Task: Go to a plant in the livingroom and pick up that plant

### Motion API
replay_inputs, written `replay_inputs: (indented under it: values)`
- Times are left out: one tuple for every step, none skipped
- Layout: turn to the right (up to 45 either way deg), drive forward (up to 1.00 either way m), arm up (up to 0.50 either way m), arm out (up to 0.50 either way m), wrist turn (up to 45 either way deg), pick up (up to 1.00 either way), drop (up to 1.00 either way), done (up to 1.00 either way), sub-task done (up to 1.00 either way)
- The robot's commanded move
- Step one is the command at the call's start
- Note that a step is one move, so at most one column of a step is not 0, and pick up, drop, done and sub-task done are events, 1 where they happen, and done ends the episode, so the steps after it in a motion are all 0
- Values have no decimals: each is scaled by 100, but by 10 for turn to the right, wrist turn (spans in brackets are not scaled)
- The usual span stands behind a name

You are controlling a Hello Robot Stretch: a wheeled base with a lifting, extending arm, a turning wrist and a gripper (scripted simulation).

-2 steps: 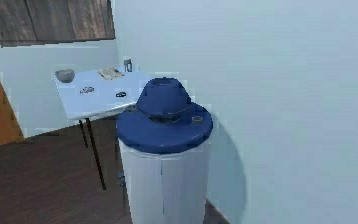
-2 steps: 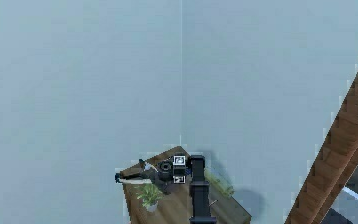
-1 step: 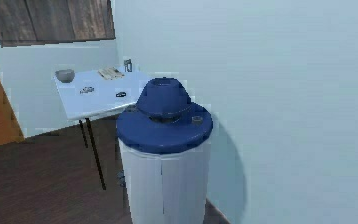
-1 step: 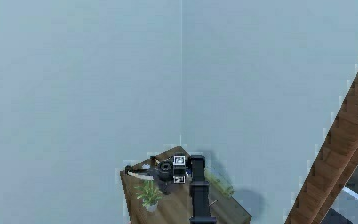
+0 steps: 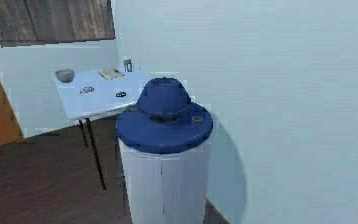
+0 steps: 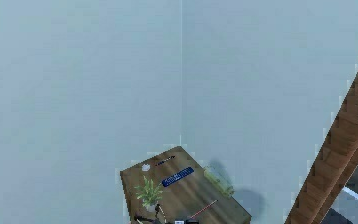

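A small green plant [image 6: 147, 189] in a pale pot stands on a brown wooden table [image 6: 192, 188] set into a corner of light walls, low in the arm side view. It is at the table's left part, close to the bottom edge of that view. Beside it on the tabletop lie a flat blue thing [image 6: 177, 178], a small pale thing [image 6: 147, 167] and a small dark thing [image 6: 161, 212] that I cannot identify.
In the forward view a white cylinder with a dark blue domed lid [image 5: 165, 112] stands close ahead against the right wall. Behind it is a white table [image 5: 99, 90] with a bowl [image 5: 65, 75] and small items. A brown wooden beam [image 6: 339, 150] slants at the arm side view's right.
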Motion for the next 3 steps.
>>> replay_inputs:
  values:
    - [0, 0, 0, 0, 0, 100, 0, 0, 0]
    - [0, 0, 10, 0, 0, 0, 0, 0, 0]
    - [0, 0, 0, 0, 0, 0, 0, 100, 0]
